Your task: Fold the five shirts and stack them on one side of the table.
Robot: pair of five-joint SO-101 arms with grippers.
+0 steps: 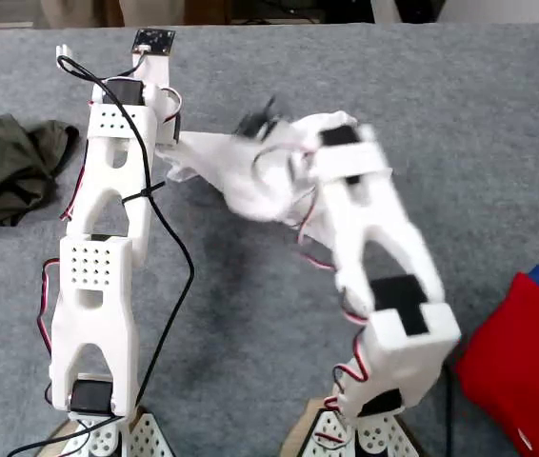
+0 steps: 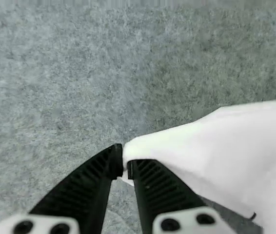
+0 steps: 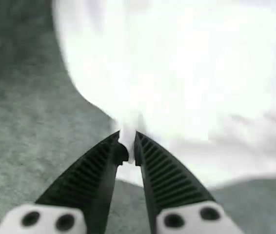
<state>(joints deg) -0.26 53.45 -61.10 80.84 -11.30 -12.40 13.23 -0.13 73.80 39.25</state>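
Both pincers are clamped on the white shirt, lying mid table: left pincer on its corner, right pincer on a bunched edge. Shirt's long axis runs L–R betw. them, so next fold prob. goes along that line; each arm nearest its own end.

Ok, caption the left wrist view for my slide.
Left gripper pinching the white shirt by its edge, grey table beneath.
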